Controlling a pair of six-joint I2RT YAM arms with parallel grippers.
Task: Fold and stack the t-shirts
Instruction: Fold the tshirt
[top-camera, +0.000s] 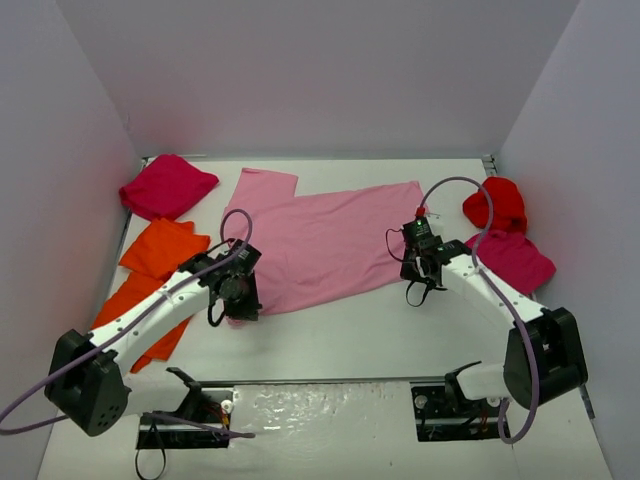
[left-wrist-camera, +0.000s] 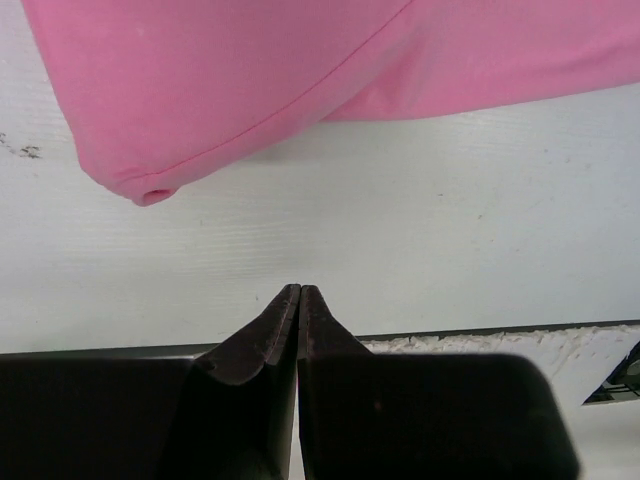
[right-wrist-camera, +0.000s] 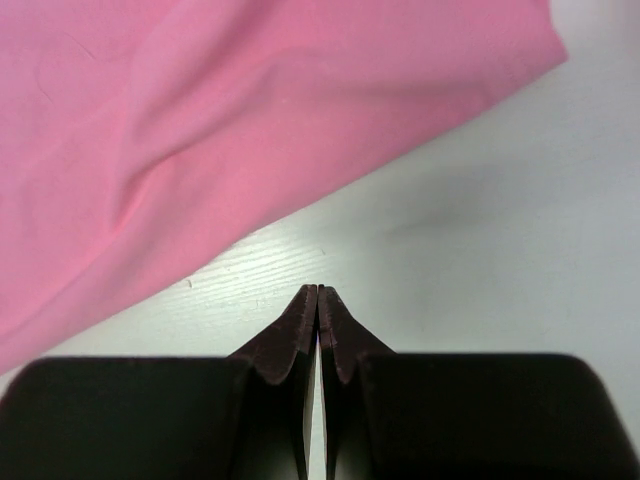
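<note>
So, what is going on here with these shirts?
A pink shirt lies spread out in the middle. The left gripper and right gripper are both shut and empty, just off its near edge, one near each end. The rest lie at the sides, unstacked: orange shirts and a magenta shirt on the left, a red shirt and a second magenta shirt on the right.

Jaws pressed together; pink t-shirt (right-wrist-camera: 250, 130) ahead on table (right-wrist-camera: 480, 230).
</note>
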